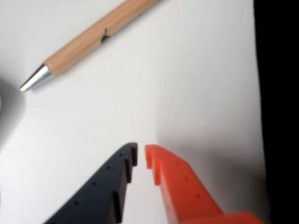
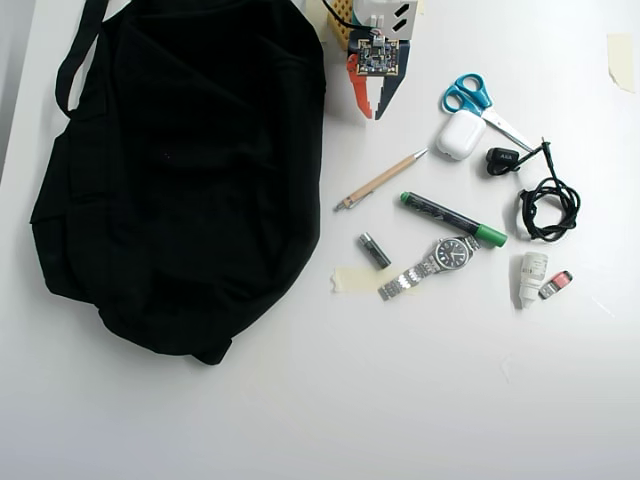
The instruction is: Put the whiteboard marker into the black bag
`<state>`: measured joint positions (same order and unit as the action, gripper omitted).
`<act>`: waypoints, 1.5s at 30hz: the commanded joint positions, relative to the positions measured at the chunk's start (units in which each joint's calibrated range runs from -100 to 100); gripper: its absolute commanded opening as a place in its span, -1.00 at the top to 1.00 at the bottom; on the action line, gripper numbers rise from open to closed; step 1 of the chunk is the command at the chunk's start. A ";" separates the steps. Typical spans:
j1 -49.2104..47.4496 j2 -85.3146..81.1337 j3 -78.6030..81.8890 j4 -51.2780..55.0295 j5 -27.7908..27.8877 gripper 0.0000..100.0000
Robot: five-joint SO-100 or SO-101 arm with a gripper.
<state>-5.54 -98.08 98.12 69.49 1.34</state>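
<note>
White counter, overhead view: black bag fills the left half, strap handle at its top left. Whiteboard marker lies flat right of centre, well apart from the bag, green cap toward lower right, green tail toward upper left. Wooden pen sits just above-left of the marker, not touching it. Small grey cylinder below the pen, on the edge of a tape strip. Wristwatch just below the marker, near its cap end. Scissors with blue handles and a white earbud case upper right; black cable coiled at right; small white bottle below it.

Arm is at top centre beside the bag's right edge. Gripper points down-frame; fingers nearly closed, only a narrow gap, holding nothing. Wrist view: gripper shows a black finger on the left and an orange one on the right over bare counter, wooden pen ahead at upper left, tip down-left. Marker not in the wrist view.
</note>
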 commanded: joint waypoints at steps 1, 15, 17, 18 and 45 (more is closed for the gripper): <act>-0.37 -0.84 1.16 -0.59 0.44 0.96; 0.08 -0.84 1.16 -0.59 0.33 0.96; 0.08 -0.84 1.07 -1.10 0.39 0.96; -0.14 -0.84 0.62 -1.10 0.39 0.96; -17.79 62.31 -59.76 7.68 15.80 0.96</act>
<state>-22.50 -40.78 43.34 77.67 13.50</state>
